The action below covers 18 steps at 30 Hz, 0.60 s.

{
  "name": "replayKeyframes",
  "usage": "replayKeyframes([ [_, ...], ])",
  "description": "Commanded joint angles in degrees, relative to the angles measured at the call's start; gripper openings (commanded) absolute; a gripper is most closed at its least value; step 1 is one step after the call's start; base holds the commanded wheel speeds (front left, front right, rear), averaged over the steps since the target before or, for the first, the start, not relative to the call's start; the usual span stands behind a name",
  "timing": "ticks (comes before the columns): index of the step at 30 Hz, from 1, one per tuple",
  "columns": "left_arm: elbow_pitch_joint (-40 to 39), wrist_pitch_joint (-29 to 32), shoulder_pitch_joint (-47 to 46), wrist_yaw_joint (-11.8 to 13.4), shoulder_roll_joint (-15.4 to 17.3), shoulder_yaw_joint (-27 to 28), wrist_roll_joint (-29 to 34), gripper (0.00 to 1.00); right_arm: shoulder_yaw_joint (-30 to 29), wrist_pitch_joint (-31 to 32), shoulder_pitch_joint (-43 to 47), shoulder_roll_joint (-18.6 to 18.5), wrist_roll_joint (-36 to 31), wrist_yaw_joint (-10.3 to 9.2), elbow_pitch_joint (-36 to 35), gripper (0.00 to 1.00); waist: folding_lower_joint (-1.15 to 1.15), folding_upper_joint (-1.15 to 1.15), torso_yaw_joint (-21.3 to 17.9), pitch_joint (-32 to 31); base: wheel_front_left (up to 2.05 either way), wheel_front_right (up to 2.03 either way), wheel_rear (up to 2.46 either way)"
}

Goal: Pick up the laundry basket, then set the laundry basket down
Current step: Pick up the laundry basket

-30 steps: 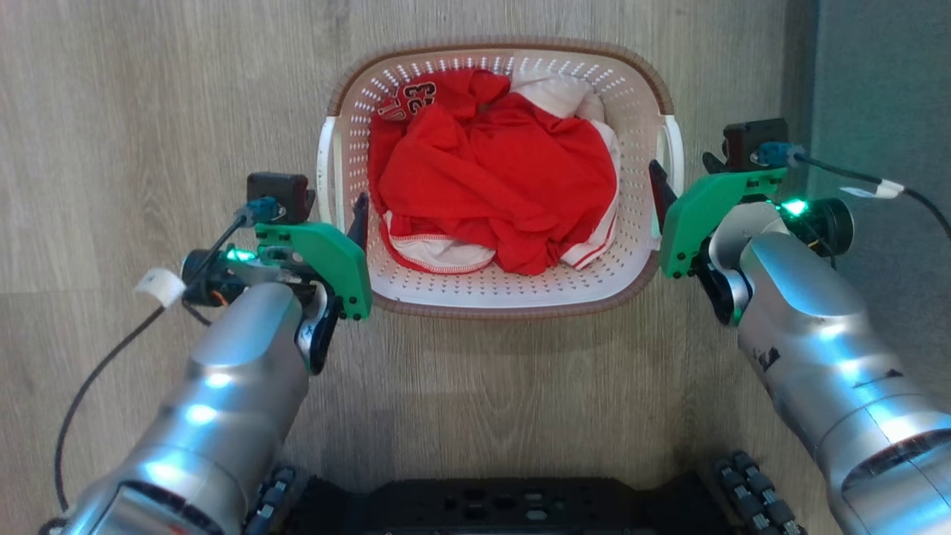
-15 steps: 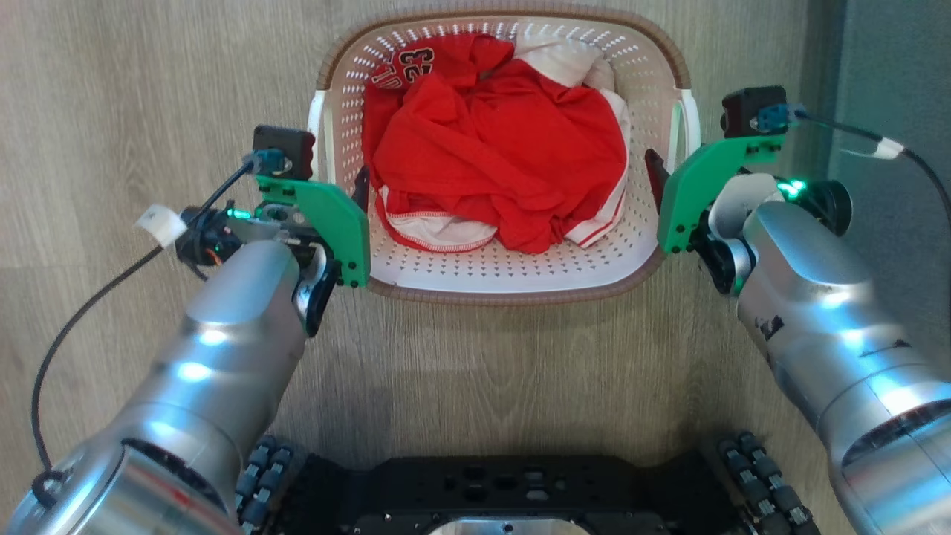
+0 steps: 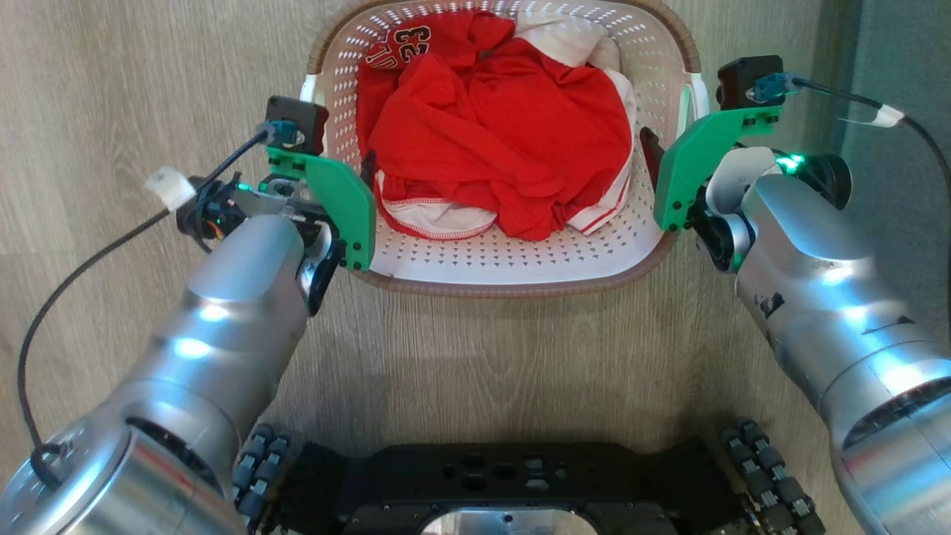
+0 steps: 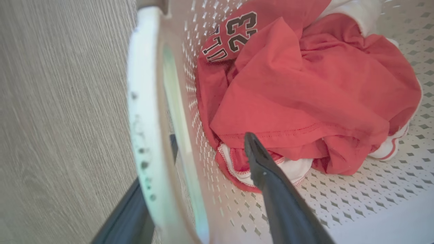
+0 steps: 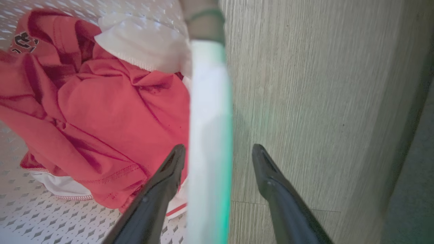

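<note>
Straddling opposite sides of the laundry basket [image 3: 505, 264], left fingers [image 4: 271, 179] and right fingers [image 5: 156, 195] stand wide apart.

Red jersey [image 3: 498, 134] crumpled over white cloth [image 3: 565, 44].

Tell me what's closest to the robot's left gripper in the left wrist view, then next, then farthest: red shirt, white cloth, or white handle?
1. White handle: between the left gripper's open fingers, on the left.
2. Red shirt: inside the basket, its hem just past the inner finger.
3. White cloth: the basket's far end, top right.
</note>
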Motion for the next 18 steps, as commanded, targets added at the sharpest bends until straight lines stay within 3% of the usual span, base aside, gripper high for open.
replayKeyframes([
  [1,-0.04,-0.16,0.53,0.36,1.15,0.53,-0.36,1.0,0.76,0.09,1.8,1.3,0.47,0.41,-0.34,1.0,0.0,0.0,-0.01,0.04,0.0,0.0,0.0],
  [14,-0.49,-0.17,0.15,0.79,1.15,-2.74,-3.91,1.0,3.8,-0.9,1.29,1.31,1.94,0.41,0.98,1.0,0.0,0.0,0.52,0.39,0.0,0.0,0.0],
  [15,-0.55,-0.18,0.16,0.83,1.15,-2.99,-4.19,1.0,4.02,-0.91,1.28,1.31,2.05,0.41,1.08,0.87,0.0,0.0,0.55,0.38,0.0,0.0,0.0],
  [16,-0.6,-0.19,0.18,0.86,1.15,-3.25,-4.46,1.0,4.22,-0.91,1.26,1.31,2.14,0.41,1.18,0.66,0.0,0.0,0.58,0.37,0.0,0.0,0.0],
  [17,-0.62,-0.16,0.21,0.9,1.15,-3.47,-4.77,1.0,4.45,-0.89,1.23,1.31,2.19,0.41,1.3,0.31,0.0,0.0,0.61,0.37,0.0,0.0,0.0],
  [18,-0.48,0.32,0.34,1.04,1.15,-3.51,-5.32,1.0,4.66,-0.77,1.2,1.31,2.28,0.41,1.44,0.13,0.0,0.0,0.64,0.36,0.0,0.0,0.0],
])
